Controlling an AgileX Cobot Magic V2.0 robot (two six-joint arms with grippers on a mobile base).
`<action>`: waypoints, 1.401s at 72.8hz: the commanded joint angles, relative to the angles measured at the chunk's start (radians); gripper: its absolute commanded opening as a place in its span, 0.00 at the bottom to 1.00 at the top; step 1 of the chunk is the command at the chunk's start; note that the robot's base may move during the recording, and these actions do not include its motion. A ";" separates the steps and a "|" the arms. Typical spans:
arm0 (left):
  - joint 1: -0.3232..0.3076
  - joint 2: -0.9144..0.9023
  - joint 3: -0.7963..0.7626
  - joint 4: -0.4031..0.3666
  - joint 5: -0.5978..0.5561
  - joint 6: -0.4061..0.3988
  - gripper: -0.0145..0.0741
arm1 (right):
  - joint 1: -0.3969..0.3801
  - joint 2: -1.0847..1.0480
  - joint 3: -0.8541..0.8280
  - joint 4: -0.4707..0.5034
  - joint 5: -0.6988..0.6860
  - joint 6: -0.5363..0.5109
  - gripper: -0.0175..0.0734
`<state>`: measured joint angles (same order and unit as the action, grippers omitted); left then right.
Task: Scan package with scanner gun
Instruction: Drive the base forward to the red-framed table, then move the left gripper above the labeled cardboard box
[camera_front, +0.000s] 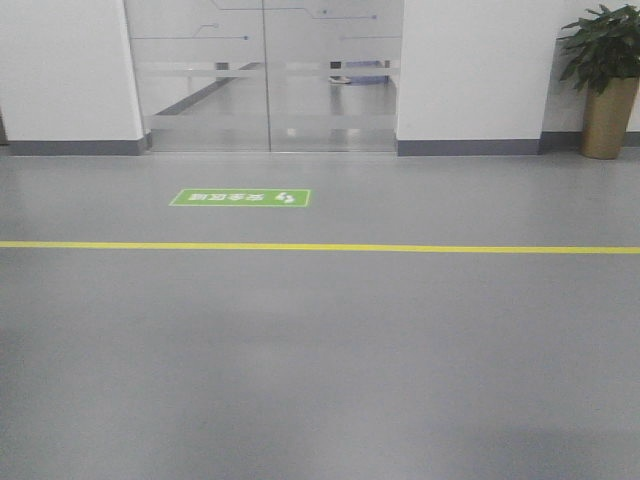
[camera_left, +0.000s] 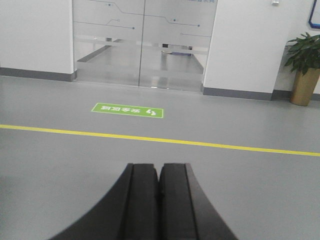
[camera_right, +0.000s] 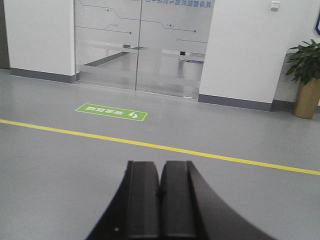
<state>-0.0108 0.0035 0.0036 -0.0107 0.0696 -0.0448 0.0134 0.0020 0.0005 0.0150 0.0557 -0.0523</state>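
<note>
On my left is a plain white wall (camera_front: 60, 70). Next come a pair of frosted glass doors (camera_front: 265, 75) with a green floor sign (camera_front: 240, 198) lying a little in front of them. A yellow line (camera_front: 320, 247) runs across the grey floor (camera_front: 320, 380) from edge to edge, and far right a potted plant (camera_front: 603, 85) stands by the wall. The left tool (camera_left: 159, 170) points out over the floor toward the doors, its two black fingers pressed together with nothing between them. The right tool (camera_right: 160, 167) is the same, pressed together and empty. Neither the package nor the scanner gun shows in any view, nor does any surface that might carry them. So I cannot say which way they lie from either tool, how the box's long side runs, or which arm is nearer. My guess is that they sit outside what the cameras take in and that the scan has not begun. The sign's lettering is too small to read, and the room behind the doors is hazy.
</note>
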 joint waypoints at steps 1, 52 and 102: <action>-0.006 -0.003 -0.004 -0.002 -0.014 -0.003 0.04 | 0.001 -0.002 -0.001 -0.001 -0.018 -0.002 0.01; -0.006 -0.003 -0.004 -0.002 -0.014 -0.003 0.04 | 0.001 -0.002 -0.001 -0.001 -0.018 -0.002 0.01; -0.006 -0.003 -0.004 -0.002 -0.014 -0.003 0.04 | 0.001 -0.002 -0.001 -0.001 -0.018 -0.002 0.01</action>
<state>-0.0108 0.0035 0.0036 -0.0107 0.0696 -0.0448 0.0134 0.0020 0.0005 0.0150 0.0557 -0.0523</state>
